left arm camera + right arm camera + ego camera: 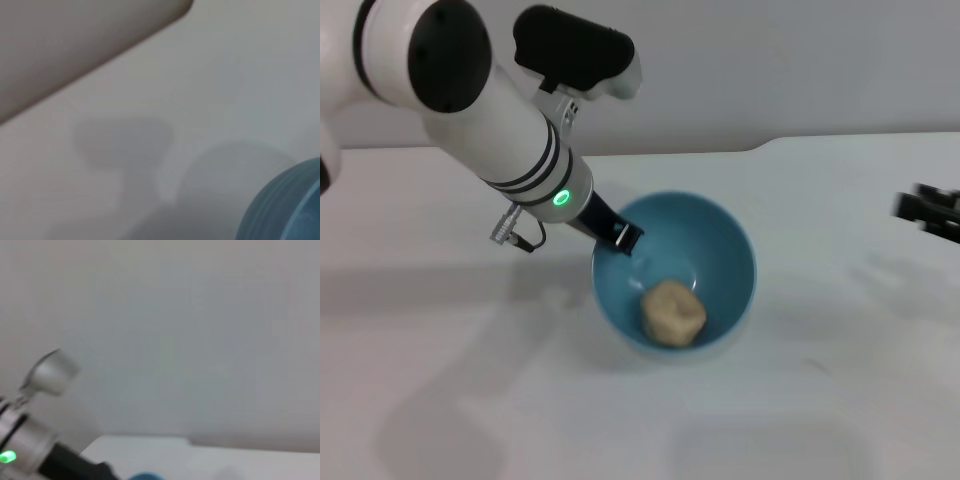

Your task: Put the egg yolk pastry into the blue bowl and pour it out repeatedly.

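Observation:
The blue bowl (720, 250) sits tilted near the middle of the white table (840, 400), its inside facing me. The egg yolk pastry (672, 312) lies inside it against the lower wall. My left gripper (620, 236) is shut on the bowl's far-left rim, one dark finger reaching inside. The bowl's outer wall shows in the left wrist view (285, 205). My right gripper (930, 212) hangs at the far right edge of the head view, away from the bowl.
The table's back edge meets a pale wall (800, 70). A cable loop (515, 235) hangs from the left wrist above the table. The left arm (30, 450) shows in the right wrist view.

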Controlling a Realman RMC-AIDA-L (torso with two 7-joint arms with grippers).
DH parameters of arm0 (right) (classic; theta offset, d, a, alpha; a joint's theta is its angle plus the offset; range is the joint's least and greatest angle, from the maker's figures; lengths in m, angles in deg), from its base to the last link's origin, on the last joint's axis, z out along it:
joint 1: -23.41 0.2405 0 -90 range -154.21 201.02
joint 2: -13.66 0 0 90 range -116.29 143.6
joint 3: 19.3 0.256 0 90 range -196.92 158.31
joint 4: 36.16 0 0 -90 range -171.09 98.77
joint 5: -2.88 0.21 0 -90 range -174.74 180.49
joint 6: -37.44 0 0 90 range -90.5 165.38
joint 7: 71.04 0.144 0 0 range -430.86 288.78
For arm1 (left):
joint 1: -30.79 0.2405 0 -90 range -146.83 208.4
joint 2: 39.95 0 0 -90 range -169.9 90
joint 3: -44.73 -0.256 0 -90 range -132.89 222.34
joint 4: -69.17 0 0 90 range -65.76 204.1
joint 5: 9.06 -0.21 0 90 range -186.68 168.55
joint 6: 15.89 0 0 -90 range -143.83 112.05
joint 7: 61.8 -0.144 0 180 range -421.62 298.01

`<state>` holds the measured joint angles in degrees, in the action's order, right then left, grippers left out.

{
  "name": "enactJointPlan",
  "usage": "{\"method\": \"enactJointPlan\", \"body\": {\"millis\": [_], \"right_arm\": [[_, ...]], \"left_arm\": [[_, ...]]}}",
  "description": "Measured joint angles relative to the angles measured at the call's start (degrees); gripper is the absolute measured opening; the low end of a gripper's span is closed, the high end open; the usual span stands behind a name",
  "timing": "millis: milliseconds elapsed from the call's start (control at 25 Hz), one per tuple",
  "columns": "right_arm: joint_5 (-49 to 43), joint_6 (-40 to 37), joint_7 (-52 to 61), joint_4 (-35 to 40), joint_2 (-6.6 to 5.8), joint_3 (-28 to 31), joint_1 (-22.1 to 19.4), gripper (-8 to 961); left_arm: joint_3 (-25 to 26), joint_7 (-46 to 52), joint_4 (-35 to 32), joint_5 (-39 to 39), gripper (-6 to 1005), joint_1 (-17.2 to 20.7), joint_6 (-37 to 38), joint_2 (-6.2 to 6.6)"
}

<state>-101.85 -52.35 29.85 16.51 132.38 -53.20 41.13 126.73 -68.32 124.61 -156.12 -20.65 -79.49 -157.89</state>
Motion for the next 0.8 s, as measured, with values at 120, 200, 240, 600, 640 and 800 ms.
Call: {"method": "enactJointPlan", "body": {"millis": [120,200,240,600,640,800], "right_arm": [[0.01,0.88,-4.05,-4.58,-0.06,7.21,-1.83,449],[0.01,1.45,-6.07,-6.73,-0.13,10.77,-3.19,449],[0.01,1.75,-6.93,-7.55,-0.16,12.23,-3.91,449],[0.34,2.41,-11.99,-14.35,-0.23,22.22,-7.59,449],[0.41,2.36,-12.31,-14.66,-0.23,22.71,-7.81,449],[0.49,2.17,-12.74,-15.31,-0.25,23.28,-8.23,449]], "left_arm": [[-0.01,-0.88,2.46,-0.76,8,2.17,2.93,-0.01],[-0.06,-1.2,4.74,-1.62,8,4.07,4.91,-0.05],[-0.15,-1.29,6.43,-2.05,8,5.47,6.3,-0.09],[-4.5,-4.32,16.9,-2.96,9,17.48,20.54,-0.1],[-5.96,-4.33,17.59,-3.39,9,18.65,22.92,-0.1],[-12.7,-4.33,19.05,-7.03,8,22.71,32.46,-0.29]]}}
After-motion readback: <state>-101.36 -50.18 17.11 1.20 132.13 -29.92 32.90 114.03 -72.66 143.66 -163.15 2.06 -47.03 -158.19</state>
